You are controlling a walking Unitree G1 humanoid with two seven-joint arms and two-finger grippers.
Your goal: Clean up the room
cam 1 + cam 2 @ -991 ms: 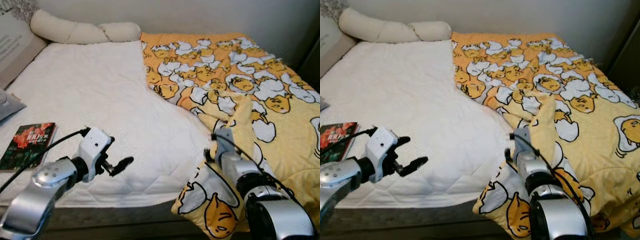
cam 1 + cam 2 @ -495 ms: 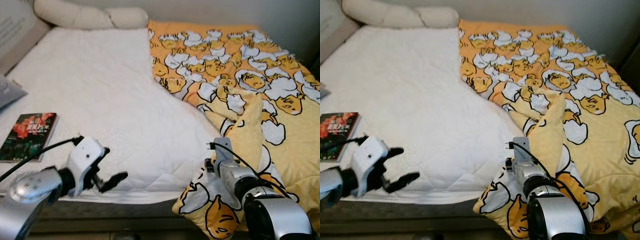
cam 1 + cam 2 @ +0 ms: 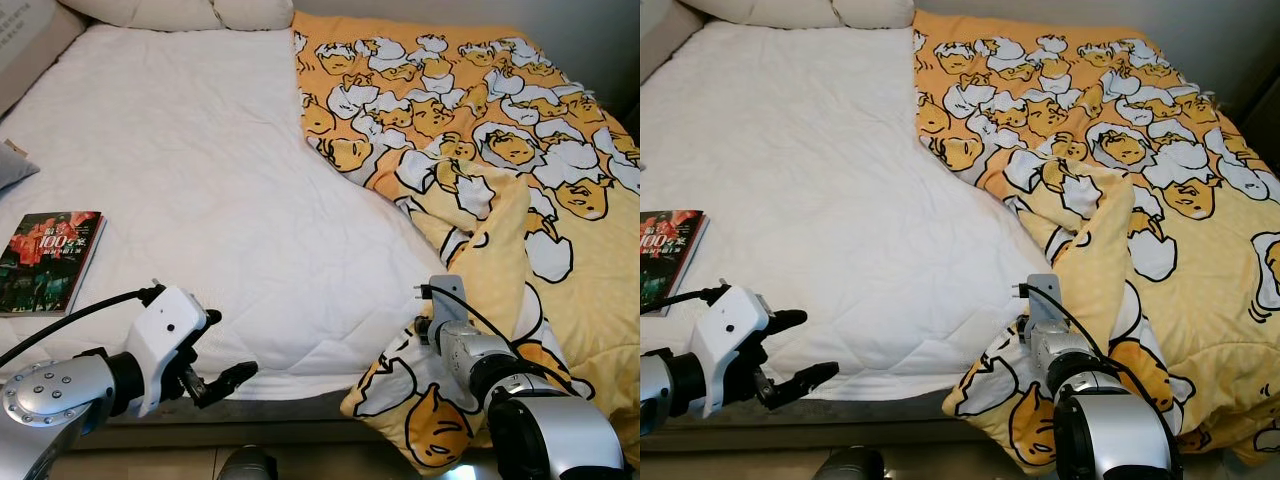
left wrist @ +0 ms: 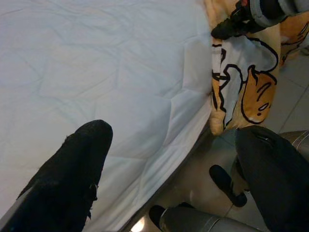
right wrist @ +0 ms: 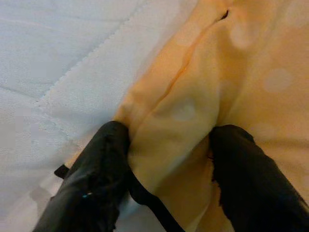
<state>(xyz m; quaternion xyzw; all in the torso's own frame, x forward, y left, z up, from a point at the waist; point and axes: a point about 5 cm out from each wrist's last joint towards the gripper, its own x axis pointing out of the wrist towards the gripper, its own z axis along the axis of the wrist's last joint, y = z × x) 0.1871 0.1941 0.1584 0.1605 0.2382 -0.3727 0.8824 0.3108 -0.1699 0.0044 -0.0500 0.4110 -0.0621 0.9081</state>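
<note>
Soft, even indoor light falls across the white mattress (image 3: pixel 200 190), casting faint shadows; head views are sharp, while the right wrist view is blurred at close range.

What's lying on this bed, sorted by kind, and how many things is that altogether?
Blankets: 1, the yellow egg-print blanket, its folded edge between the right gripper's fingers.
Books: 1, the book near the bed's left edge.
Pillows: 3, a long cream bolster at the head, a beige printed cushion and a small grey cushion at the left.
Total: 5.
</note>
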